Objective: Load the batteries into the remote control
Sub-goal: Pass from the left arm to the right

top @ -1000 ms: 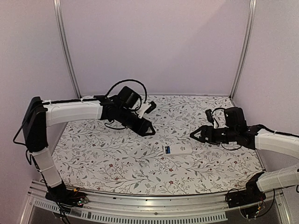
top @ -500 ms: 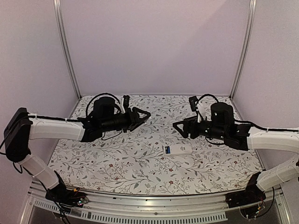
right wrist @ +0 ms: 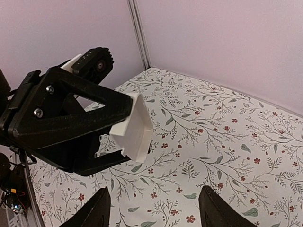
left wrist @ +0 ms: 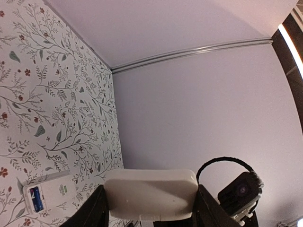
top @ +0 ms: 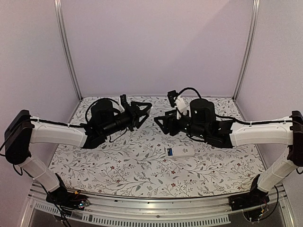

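The remote control [top: 180, 152] lies on the floral table with its battery bay facing up. The blue battery [top: 169, 152] sits in the bay at its left end. It also shows in the left wrist view [left wrist: 45, 194], with the blue battery [left wrist: 37, 197]. The blackish battery is not visible. My left gripper [top: 146, 109] is raised above the table and shut on the flat white cover piece [left wrist: 150, 193]. My right gripper [top: 159, 122] is open and empty, facing the left gripper a short gap away. In the right wrist view the cover [right wrist: 135, 125] hangs above and ahead of my open fingers [right wrist: 97, 213].
The floral table [top: 118, 161] is enclosed by pale walls at the back and both sides, with metal posts [top: 66, 47] in the back corners. Both arms hover over the back middle, behind the remote. The right wrist's camera [left wrist: 241, 191] shows beside the held cover.
The left gripper has risen. The right one has moved left until it faces the left gripper. The left gripper still holds the cover. The remote has not moved.
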Robot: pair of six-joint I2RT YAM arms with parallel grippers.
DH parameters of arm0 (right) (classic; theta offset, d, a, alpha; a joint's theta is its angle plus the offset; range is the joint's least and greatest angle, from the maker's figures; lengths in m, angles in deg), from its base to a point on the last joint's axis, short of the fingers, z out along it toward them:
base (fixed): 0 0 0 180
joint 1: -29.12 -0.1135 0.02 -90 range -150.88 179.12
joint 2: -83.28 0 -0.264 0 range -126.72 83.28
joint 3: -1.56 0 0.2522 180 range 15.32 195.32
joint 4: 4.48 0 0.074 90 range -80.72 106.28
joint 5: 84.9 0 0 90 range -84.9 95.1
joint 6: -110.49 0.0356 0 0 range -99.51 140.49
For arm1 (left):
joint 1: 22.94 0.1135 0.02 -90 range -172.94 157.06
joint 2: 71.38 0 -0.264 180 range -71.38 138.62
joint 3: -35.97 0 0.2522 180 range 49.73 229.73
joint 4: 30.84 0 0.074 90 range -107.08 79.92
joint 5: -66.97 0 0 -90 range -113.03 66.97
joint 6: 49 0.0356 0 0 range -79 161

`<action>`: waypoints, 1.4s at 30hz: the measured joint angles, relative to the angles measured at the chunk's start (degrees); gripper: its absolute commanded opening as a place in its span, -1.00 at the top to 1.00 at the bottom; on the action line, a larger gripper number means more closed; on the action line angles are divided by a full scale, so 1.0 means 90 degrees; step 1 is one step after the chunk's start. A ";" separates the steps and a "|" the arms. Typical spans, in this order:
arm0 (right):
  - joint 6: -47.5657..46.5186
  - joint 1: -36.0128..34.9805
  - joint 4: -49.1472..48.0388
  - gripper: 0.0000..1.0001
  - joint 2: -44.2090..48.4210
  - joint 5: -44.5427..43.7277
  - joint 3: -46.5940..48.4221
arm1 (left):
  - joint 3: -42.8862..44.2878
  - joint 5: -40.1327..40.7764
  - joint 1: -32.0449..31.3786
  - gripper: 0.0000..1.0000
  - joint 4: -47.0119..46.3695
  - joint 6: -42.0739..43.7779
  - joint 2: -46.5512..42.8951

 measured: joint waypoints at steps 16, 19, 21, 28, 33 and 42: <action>-0.0172 -0.0148 -0.0051 0.04 -0.0702 -0.0304 0.0644 | 0.0000 -0.0053 -0.0109 0.04 -0.0534 -0.0231 0.0296; -0.0182 -0.0148 -0.0063 0.18 -0.0763 -0.0389 0.0685 | 0.0000 -0.0092 -0.0112 0.05 -0.0595 -0.0250 0.0350; -0.0180 -0.0148 -0.0049 0.27 -0.0775 -0.0447 0.0682 | 0.0000 -0.0124 -0.0114 0.06 -0.0648 -0.0270 0.0391; -0.0194 -0.0153 -0.0032 0.45 -0.0789 -0.0636 0.0743 | 0.0000 -0.0199 -0.0143 0.09 -0.0882 -0.0386 0.0595; -0.0250 -0.0182 -0.0041 0.73 -0.0857 -0.0665 0.0804 | 0.0000 -0.0199 -0.0151 0.11 -0.0947 -0.0413 0.0614; -0.0289 -0.0206 0.0012 1.00 -0.0886 -0.0680 0.0852 | 0.0000 -0.0231 -0.0153 -0.76 -0.0950 -0.0342 0.0614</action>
